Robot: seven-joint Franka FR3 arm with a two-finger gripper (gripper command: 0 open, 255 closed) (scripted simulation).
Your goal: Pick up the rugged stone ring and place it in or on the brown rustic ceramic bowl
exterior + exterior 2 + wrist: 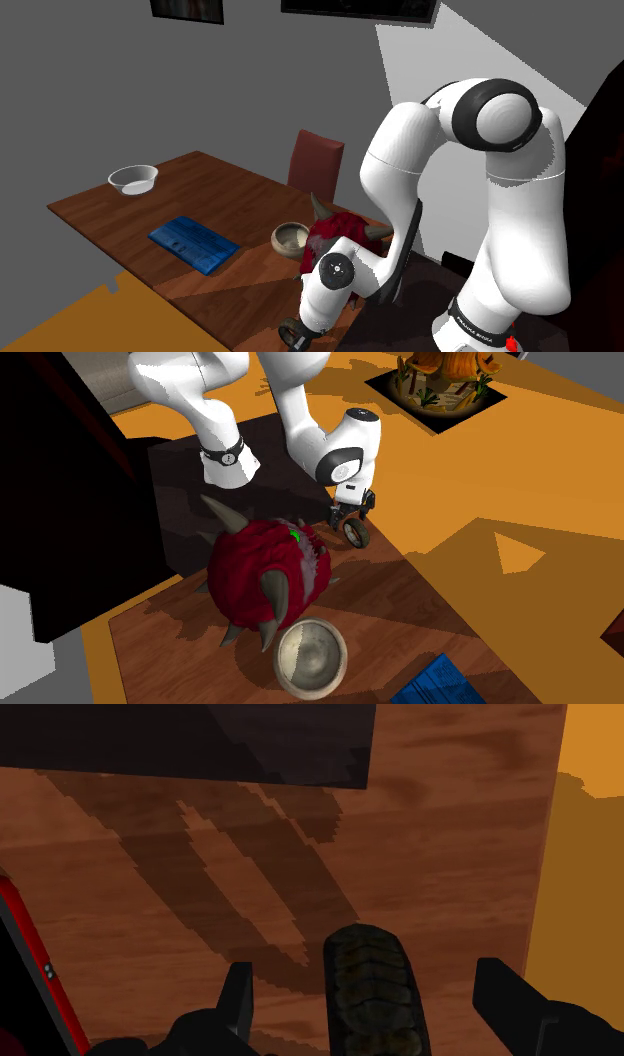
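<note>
The dark, rough stone ring (365, 989) stands on edge between my gripper's (372, 994) two black fingers, with a gap on each side, so the gripper is open and not holding it. From the second exterior view the ring (355, 533) sits just under the gripper (353, 518), on the wooden table near its edge by the stand. The shoulder view puts the ring (290, 336) and gripper (299, 333) at the bottom of the picture. The brown bowl (290, 238) (311, 657), pale inside, stands farther in on the table beyond a red spiked ball.
A red spiked ball (265, 567) (342, 230) lies between the gripper and the bowl. A blue book (193, 242) and a white bowl (133, 179) rest farther along the table (230, 195). A red-brown chair (316, 160) stands behind it. Orange floor borders the table edge (590, 854).
</note>
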